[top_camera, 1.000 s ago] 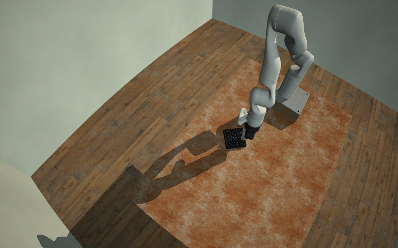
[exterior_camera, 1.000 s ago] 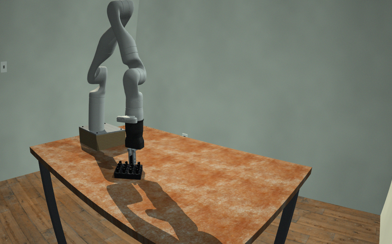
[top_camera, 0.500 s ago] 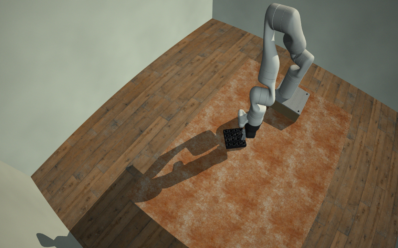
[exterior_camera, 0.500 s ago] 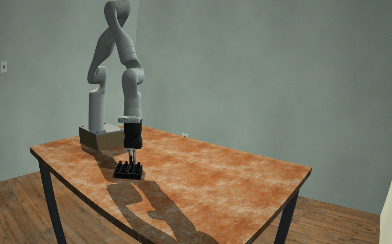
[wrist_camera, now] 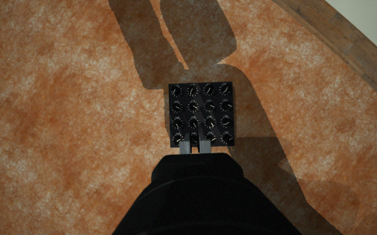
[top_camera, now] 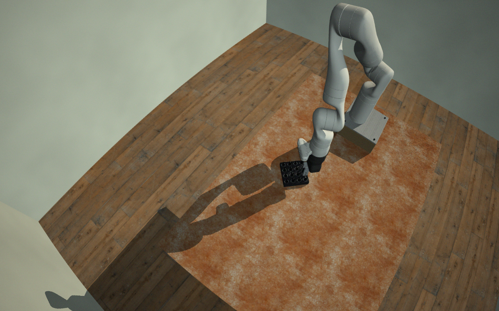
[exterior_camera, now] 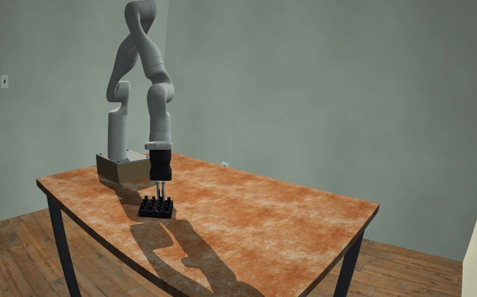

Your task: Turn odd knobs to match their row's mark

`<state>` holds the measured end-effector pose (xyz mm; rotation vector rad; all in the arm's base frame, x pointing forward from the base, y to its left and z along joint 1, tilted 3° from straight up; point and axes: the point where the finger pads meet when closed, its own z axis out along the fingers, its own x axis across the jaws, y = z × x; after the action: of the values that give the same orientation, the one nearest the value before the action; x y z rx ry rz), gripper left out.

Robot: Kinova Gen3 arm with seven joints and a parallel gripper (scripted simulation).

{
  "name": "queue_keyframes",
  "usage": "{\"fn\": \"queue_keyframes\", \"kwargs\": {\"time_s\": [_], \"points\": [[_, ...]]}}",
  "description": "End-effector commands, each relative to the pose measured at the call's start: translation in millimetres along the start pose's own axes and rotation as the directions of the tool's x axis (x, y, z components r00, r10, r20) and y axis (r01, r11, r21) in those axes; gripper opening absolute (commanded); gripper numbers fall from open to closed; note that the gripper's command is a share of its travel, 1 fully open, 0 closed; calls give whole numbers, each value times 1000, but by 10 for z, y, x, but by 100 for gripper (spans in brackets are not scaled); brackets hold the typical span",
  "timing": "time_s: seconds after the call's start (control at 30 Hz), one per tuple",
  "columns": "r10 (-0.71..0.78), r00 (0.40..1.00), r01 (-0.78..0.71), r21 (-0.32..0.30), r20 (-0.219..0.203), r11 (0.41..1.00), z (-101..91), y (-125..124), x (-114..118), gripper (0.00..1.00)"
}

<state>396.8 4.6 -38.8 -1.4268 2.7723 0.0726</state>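
The black knob box (top_camera: 294, 173) stands on its feet on the orange table, also seen in the exterior view (exterior_camera: 156, 208) and the wrist view (wrist_camera: 201, 114). It carries four rows of four black knobs, each with a white line. My gripper (wrist_camera: 194, 140) points straight down over the box edge nearest the arm. Its two grey fingers stand close together on either side of a knob (wrist_camera: 194, 138), the second from the left in the nearest row of the wrist view. That knob's top is partly hidden by the fingers. The gripper also shows in the exterior view (exterior_camera: 160, 192). I cannot see the box's socket.
The arm's base block (top_camera: 363, 131) stands on the table behind the box, also in the exterior view (exterior_camera: 122, 168). The arm's shadow falls across the box and the table. The table's edge (wrist_camera: 345, 46) lies beyond the box in the wrist view.
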Motion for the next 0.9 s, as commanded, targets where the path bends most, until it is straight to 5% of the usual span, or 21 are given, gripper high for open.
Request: {"fn": "queue_keyframes", "kwargs": {"time_s": [0.0, 0.87], "points": [[-3, 1000, 3, 1, 0, 1000, -6, -10, 11, 30], [-35, 999, 35, 1, 0, 999, -6, -10, 11, 30]]}}
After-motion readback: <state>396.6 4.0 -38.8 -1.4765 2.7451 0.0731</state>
